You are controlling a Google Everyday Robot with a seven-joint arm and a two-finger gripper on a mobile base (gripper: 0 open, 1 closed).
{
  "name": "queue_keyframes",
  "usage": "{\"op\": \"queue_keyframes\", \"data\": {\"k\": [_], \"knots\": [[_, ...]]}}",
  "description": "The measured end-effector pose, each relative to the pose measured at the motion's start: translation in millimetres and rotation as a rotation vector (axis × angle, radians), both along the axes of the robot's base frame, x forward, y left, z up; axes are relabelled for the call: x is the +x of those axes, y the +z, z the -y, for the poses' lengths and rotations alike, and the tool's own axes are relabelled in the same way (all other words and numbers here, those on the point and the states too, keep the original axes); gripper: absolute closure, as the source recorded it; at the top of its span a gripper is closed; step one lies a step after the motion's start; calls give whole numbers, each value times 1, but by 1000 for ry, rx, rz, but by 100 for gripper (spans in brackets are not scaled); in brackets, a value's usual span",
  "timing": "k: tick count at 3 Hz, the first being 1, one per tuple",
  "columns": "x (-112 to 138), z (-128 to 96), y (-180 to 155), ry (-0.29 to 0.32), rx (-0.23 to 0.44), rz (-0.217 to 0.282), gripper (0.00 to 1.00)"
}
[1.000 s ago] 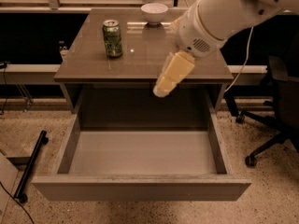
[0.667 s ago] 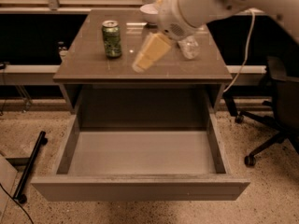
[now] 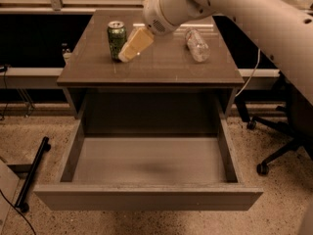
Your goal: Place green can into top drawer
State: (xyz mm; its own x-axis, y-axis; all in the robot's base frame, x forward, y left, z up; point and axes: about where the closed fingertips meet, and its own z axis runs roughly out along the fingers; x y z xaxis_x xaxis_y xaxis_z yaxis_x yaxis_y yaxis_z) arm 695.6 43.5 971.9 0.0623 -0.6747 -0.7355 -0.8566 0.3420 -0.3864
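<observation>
The can (image 3: 116,39) stands upright on the tabletop (image 3: 161,70), towards its left side, with its silver top facing up. The pincer (image 3: 125,57) hangs just to the right of the can, angled down and to the left, its cream-coloured tip well above the tabletop. The tip seems to meet the can's lower side, but from this angle contact is not certain. Whether the pincer is released or clenched I cannot tell, since its tip reads as a single pale wedge. Nothing shows it wrapped round the can.

The white arm (image 3: 234,9) comes in from the upper right and crosses above the far edge of the tabletop. A clear bottle (image 3: 197,44) lies on its side on the right half of the tabletop, well apart from the can and on the other side of the pincer.

Below the tabletop, the drawer (image 3: 146,199) is pulled fully out towards the camera. Its smooth grey floor shows between its side walls, and the can is not in it.

To the right, a chair (image 3: 274,141) with castors stands on the speckled floor (image 3: 274,214). A black bar (image 3: 32,173) lies on the floor to the left of the drawer.
</observation>
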Motion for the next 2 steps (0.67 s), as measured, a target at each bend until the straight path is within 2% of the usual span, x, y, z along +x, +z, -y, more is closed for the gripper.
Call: {"op": "queue_keyframes", "data": {"k": [1, 2], "knots": [[32, -18, -20, -3, 25, -43, 0], [53, -31, -36, 1, 33, -73, 0]]}}
